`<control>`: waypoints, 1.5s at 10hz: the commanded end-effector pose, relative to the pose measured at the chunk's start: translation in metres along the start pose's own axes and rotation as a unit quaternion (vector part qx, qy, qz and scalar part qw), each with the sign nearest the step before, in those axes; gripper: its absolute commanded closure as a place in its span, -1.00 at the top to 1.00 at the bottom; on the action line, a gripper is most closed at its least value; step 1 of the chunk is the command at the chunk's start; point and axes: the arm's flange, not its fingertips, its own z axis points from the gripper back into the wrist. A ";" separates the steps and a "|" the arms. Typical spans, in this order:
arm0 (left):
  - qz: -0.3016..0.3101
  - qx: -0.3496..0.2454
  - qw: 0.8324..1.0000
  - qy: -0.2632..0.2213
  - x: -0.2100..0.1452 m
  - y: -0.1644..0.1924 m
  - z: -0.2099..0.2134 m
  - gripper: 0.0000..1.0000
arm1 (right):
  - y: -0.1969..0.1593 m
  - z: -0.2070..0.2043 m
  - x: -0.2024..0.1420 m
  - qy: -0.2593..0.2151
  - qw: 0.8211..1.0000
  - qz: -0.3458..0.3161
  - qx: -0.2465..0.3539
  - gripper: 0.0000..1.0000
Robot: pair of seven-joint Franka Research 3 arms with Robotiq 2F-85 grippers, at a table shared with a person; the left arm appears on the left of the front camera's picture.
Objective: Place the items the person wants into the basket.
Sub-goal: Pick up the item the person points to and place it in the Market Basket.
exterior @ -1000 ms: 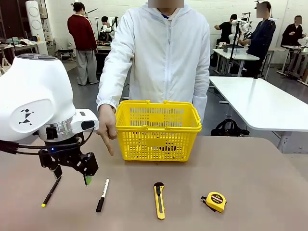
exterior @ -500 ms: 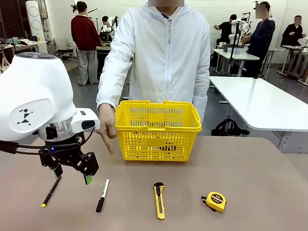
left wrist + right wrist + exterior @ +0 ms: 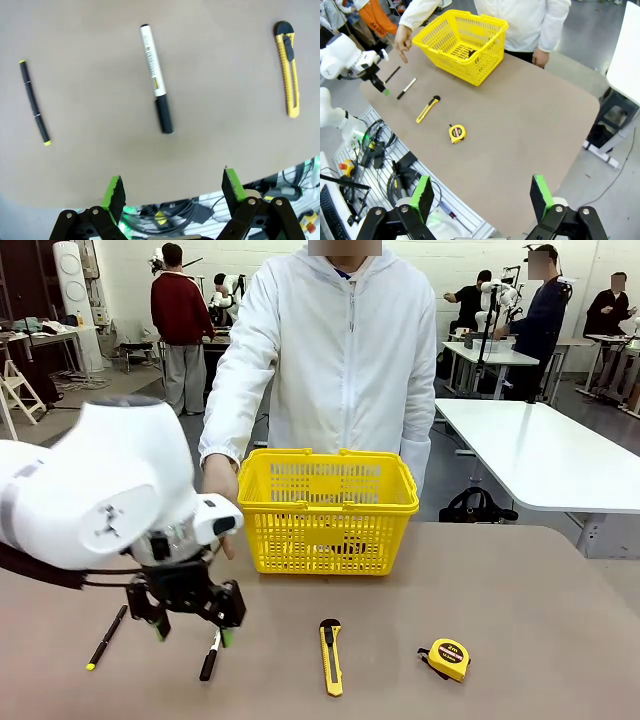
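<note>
Marker (image 3: 208, 665): lay flat on the table (image 3: 520, 600) at lower left of the front view, cap toward the camera, not yet gripped. Over the preceding second the left gripper (image 3: 193, 633) had shifted rightward, from between the pen (image 3: 105, 638) and the marker to near the marker. Its jaws stood wide apart and empty. In the left wrist view the marker (image 3: 156, 77) lay lengthwise ahead of the left gripper (image 3: 172, 186), roughly centred between the pads. Judgement: the arm had taken the marker as the pointed-out item, and descent and closure remained to be done.

Neighbouring items, front view:
- Pen: left of the marker and apart from it. This gave room for the jaws to straddle the marker.
- Knife (image 3: 330, 657): right of the marker, well apart.
- Tape measure (image 3: 449, 659): lower right, untouched.

The right gripper (image 3: 481, 192) hung high above the table, jaws wide and empty.

The basket (image 3: 330, 505) stood behind the row of tools at frame centre. The person's hand (image 3: 215, 475) hung at its left corner, partly hidden behind the left arm. Judgement: that hand lay near the path from marker to basket, so the lift had to clear both the hand and the rim.
</note>
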 end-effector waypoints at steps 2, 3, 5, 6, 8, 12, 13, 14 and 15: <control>0.020 0.047 0.999 -0.008 -0.022 -0.006 -0.054 1.00 | 0.000 -0.002 0.000 -0.006 1.000 0.007 0.010 1.00; 0.016 0.058 0.998 -0.004 -0.020 -0.005 -0.064 1.00 | 0.000 -0.002 0.000 -0.006 1.000 0.007 0.010 1.00; 0.008 0.064 0.998 0.001 -0.016 -0.002 -0.077 1.00 | 0.000 -0.002 0.000 -0.006 1.000 0.007 0.010 1.00; 0.005 0.060 0.998 -0.008 -0.016 -0.002 -0.078 1.00 | 0.000 -0.002 0.000 -0.006 1.000 0.007 0.010 1.00; -0.005 0.057 0.998 0.015 0.003 -0.017 -0.066 1.00 | 0.000 -0.002 0.000 -0.006 1.000 0.007 0.010 1.00; -0.005 0.057 0.998 0.015 0.003 -0.017 -0.066 1.00 | 0.000 -0.002 0.000 -0.006 1.000 0.007 0.010 1.00; -0.006 0.057 0.998 0.015 0.004 -0.017 -0.068 1.00 | 0.000 -0.002 0.000 -0.006 1.000 0.007 0.010 1.00; -0.002 0.049 0.999 0.013 0.009 -0.013 -0.073 1.00 | 0.000 -0.002 0.000 -0.006 1.000 0.007 0.010 1.00; 0.002 0.045 0.999 0.003 0.017 -0.009 -0.073 1.00 | 0.000 -0.002 0.000 -0.006 1.000 0.007 0.010 1.00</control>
